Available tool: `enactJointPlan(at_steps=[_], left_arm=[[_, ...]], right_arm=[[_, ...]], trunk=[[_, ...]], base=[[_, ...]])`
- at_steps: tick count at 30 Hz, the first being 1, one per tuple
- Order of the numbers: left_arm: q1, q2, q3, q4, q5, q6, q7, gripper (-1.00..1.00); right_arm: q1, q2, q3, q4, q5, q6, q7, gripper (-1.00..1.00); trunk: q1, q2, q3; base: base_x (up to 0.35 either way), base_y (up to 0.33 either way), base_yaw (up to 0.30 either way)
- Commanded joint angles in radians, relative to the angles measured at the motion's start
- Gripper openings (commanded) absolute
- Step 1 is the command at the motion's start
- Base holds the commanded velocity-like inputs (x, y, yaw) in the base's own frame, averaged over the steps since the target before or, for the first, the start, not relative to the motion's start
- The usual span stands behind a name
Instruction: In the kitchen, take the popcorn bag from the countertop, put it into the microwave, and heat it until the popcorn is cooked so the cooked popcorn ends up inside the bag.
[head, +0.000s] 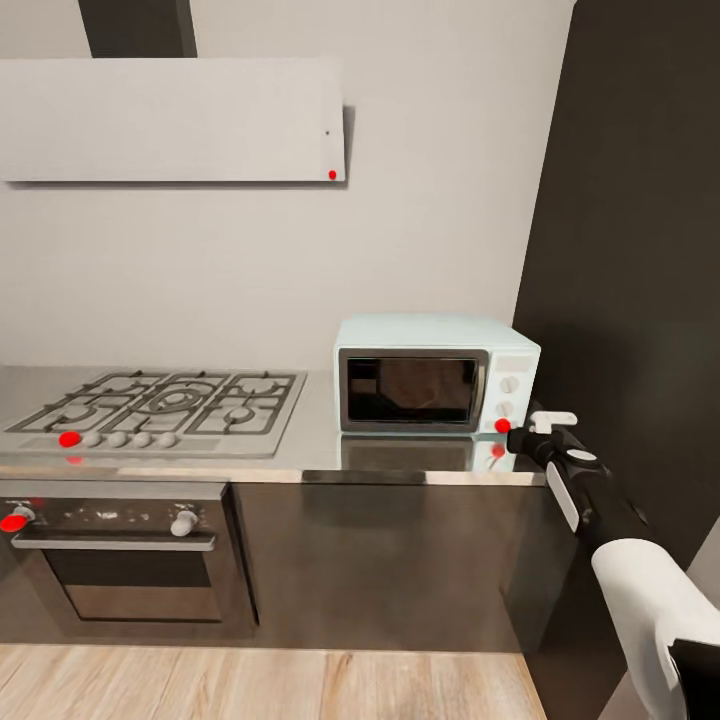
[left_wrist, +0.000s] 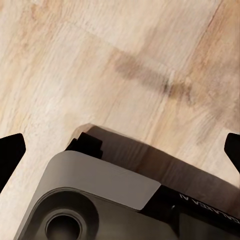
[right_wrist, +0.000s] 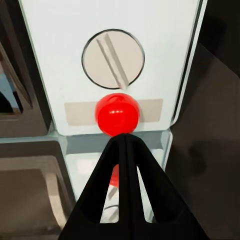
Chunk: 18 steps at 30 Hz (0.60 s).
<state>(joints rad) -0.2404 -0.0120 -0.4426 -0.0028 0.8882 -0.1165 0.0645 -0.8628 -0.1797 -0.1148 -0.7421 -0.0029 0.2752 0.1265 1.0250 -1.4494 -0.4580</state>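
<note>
The mint-blue microwave (head: 435, 340) stands on the grey countertop (head: 300, 458) with its dark glass door closed. Behind the glass lies a dim brownish shape; I cannot tell whether it is the popcorn bag. My right gripper (head: 514, 433) is at the microwave's white panel, low at its right end. In the right wrist view the gripper (right_wrist: 125, 140) is shut, its black fingertips touching the round red light (right_wrist: 117, 114) just under a white knob (right_wrist: 113, 59). My left gripper (left_wrist: 121, 149) hangs open over the wooden floor (left_wrist: 75, 60), holding nothing.
A steel gas hob (head: 165, 400) lies to the left of the microwave, with an oven (head: 130, 560) under it and a flat white hood (head: 170, 120) above. A tall dark cabinet (head: 630, 250) rises right beside the microwave. The robot's base (left_wrist: 100, 200) sits under the left gripper.
</note>
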Motion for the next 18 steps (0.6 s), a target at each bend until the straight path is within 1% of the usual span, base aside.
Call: enactJointPlan(at_steps=[1,8,15,18], left_arm=[[0.0,0.0,-0.008,0.0,0.006,-0.003,0.005,1.0],[0.0,0.0,-0.008,0.0,0.005,-0.003,0.005,1.0],[0.0,0.0,-0.008,0.0,0.005,-0.003,0.005,1.0],[0.0,0.0,-0.008,0.0,0.005,-0.003,0.005,1.0]], right_arm=[[-0.001,0.0,-0.003,0.004,0.0,0.006,0.004,-1.0],[-0.001,0.001,-0.002,0.013,0.001,0.005,-0.001,-1.0],[-0.001,0.002,-0.002,0.032,0.001,0.004,-0.002,-1.0],[-0.001,0.004,-0.002,0.034,0.001,0.004,-0.002,-1.0]], trunk=[[0.0,-0.001,-0.001],[0.0,-0.001,-0.001],[0.0,-0.001,-0.001],[0.0,-0.001,-0.001]], base=[[0.0,0.0,0.0],[0.03,0.0,0.0],[0.082,0.0,0.0],[0.181,0.0,0.0]])
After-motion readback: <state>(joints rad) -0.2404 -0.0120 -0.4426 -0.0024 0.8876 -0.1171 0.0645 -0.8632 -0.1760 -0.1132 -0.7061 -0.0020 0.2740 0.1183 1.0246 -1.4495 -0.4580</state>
